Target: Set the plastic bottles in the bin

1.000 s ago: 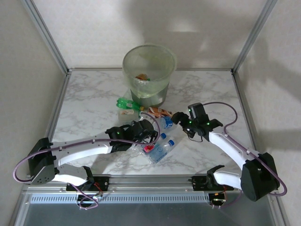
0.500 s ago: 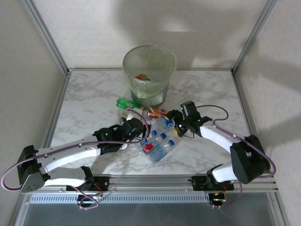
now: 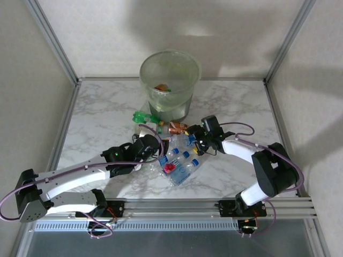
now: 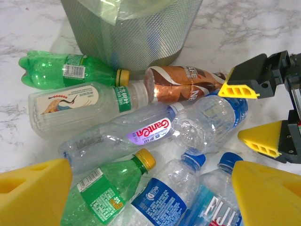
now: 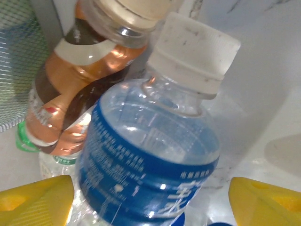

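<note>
- The white marbled surface (image 3: 102, 107) carries the whole job, with both hands reaching in over its middle.
- The large round pale-green translucent plastic bin (image 3: 185, 91) stands straight ahead of the left hand (image 4: 150, 174), beyond the heap. From the right hand (image 5: 150, 183) it lies ahead and off to the left.
- The heap of small plastic bottles (image 4: 141, 136) lies on its sides between the two hands, just short of the bin.
- The left hand's yellow pads are wide apart and hold nothing, poised over the heap's near edge.
- The right hand's fingers are also spread, with nothing clamped.
- A clear blue-labelled bottle with a white cap (image 5: 150, 155) sits straight ahead between the right hand's fingers. Its cap points back toward the hand, so its long axis runs along the reach and closing would pinch across its width. The right hand looks better placed.
</note>
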Tool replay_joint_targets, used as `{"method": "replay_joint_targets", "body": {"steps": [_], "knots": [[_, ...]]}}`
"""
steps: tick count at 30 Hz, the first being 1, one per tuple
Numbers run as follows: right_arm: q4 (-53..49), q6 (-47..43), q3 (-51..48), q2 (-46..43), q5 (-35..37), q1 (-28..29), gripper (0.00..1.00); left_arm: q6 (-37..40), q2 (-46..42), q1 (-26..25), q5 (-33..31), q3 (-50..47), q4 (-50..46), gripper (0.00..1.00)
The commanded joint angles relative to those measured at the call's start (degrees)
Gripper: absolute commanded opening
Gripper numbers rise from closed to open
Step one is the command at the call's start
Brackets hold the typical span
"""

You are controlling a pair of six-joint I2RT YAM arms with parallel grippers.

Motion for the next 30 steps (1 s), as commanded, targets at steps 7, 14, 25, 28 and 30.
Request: {"method": "replay_joint_targets", "body": {"steps": [7, 14, 25, 28, 30], "knots": [[1.54, 1.64, 2.94, 3.6, 0.54, 0.7, 0.81, -1.9, -2.13, 1.55, 0.8, -1.75, 0.88, 0.87], [1.62, 0.92, 2.09, 3.34, 1.14, 0.67, 0.71, -2.07, -2.66, 2.14, 1.13, -1.58, 0.77, 0.87], [-4.68, -3.6, -0.06, -5.91, 5.66, 0.66, 0.63, -2.42, -2.76, 2.47, 1.02, 0.92, 0.18, 0.87], [-9.01, -6.29, -0.95, -11.0, 8.96, 0.67, 0.63, -2.59, -2.7, 2.74, 1.07, 2.29, 0.08, 0.87], [-12.37, -7.92, -1.36, -15.01, 11.64, 0.66, 0.63, -2.68, -2.53, 2.99, 1.06, 3.44, 0.03, 0.88]]}}
